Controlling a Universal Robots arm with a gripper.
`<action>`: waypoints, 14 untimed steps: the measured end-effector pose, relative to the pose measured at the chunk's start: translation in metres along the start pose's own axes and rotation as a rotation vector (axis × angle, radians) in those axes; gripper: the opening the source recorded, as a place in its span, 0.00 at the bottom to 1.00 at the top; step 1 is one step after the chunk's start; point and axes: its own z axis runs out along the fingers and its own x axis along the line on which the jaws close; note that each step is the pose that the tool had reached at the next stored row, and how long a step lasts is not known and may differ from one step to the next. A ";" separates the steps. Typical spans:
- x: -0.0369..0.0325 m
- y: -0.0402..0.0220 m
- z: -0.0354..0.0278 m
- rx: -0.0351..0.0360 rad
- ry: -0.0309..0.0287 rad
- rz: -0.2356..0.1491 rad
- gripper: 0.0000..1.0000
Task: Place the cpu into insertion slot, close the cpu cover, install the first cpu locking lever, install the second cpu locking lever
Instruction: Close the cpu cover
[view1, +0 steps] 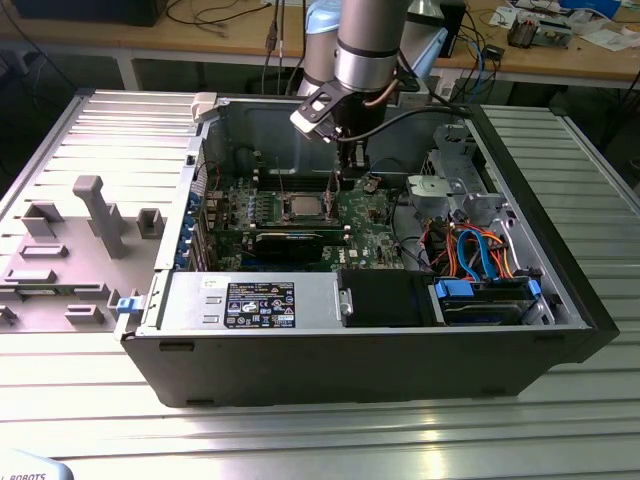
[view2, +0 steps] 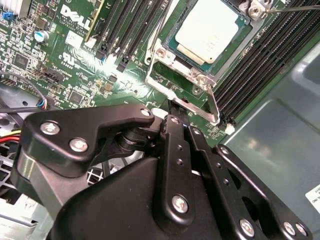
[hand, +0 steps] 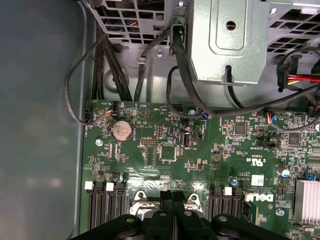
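The cpu lies flat in the slot, its pale metal top facing up. In the exterior view it sits near the middle of the board.

The cover is not down over the chip. It tilts away from one edge of the slot, and green board shows through its window. A thin wire lever runs along one side of the slot, and another shows past the far corner.

The claw has its tip at the cover's free edge. I cannot tell whether it touches. In the first wrist view the claw has its two fingers pressed together with nothing visible between them, and silver corners of the cover show on either side.

Long black memory slots flank the slot. Farther out on the board are a coin cell and black cables leading to a metal drive cage.

In the exterior view the arm reaches down into the open case, which lies on a ribbed metal bench. A grey moulded panel lies at that view's left.
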 end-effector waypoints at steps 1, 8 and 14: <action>0.0000 -0.0005 0.0000 0.0000 0.0000 0.000 0.11; 0.0002 -0.0034 0.0000 0.0000 0.0000 0.000 0.11; 0.0003 -0.0054 0.0000 0.0000 0.0000 0.000 0.11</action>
